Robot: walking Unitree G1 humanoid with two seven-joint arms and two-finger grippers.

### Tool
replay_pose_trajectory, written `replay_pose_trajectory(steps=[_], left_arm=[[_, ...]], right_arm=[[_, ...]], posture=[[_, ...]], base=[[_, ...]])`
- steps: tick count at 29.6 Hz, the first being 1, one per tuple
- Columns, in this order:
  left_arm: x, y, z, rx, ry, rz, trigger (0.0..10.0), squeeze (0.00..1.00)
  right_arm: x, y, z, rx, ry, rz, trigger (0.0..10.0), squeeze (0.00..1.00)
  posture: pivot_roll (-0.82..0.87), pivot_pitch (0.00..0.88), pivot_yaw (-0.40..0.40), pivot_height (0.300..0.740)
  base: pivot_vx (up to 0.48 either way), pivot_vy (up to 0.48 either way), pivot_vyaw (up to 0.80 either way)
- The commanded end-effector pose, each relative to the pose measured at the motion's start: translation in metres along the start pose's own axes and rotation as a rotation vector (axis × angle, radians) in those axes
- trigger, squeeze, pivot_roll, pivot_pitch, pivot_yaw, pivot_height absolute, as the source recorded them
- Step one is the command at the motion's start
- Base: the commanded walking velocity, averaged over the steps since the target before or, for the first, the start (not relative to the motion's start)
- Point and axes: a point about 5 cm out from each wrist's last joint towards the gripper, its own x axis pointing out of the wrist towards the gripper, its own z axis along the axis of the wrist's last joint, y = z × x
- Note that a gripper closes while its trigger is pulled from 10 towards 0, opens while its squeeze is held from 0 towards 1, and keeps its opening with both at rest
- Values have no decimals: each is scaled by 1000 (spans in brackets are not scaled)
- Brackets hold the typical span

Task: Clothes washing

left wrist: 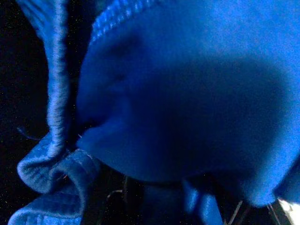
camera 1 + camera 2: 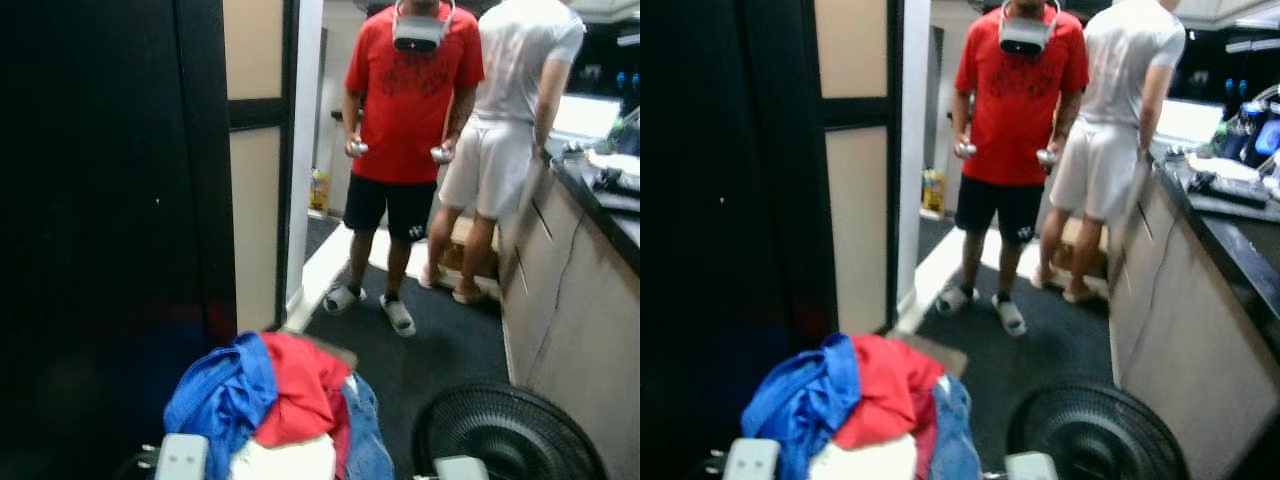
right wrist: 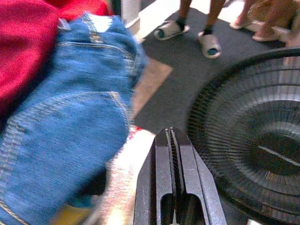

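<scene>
A heap of clothes sits right in front of me, low in the eye views. It holds a blue knitted garment, a red one, blue jeans and something white. My left arm's silver wrist is at the heap's left side, with the blue garment pressed close against its camera. My right gripper is shut with nothing seen between its fingers, just beside the jeans and a white fuzzy edge.
A black floor fan lies close on my right. Ahead stand a person in a red shirt holding controllers and a person in white. A counter runs along the right. A dark door panel stands on the left.
</scene>
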Motion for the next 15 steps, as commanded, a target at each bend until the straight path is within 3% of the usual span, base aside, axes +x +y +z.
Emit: replay_pose_trajectory(steps=[1, 15], left_arm=[[-2, -3, -8, 4, 40, -13, 10000, 0], [-2, -2, -7, 28, 23, -21, 10000, 0]], right_arm=[[-5, 3, -8, -6, 32, 12, 10000, 0], [-6, 4, -7, -41, 18, 29, 10000, 0]], posture=[[23, 63, 11, 740], [23, 65, 11, 740]], base=[[0, 0, 0], [0, 0, 0]])
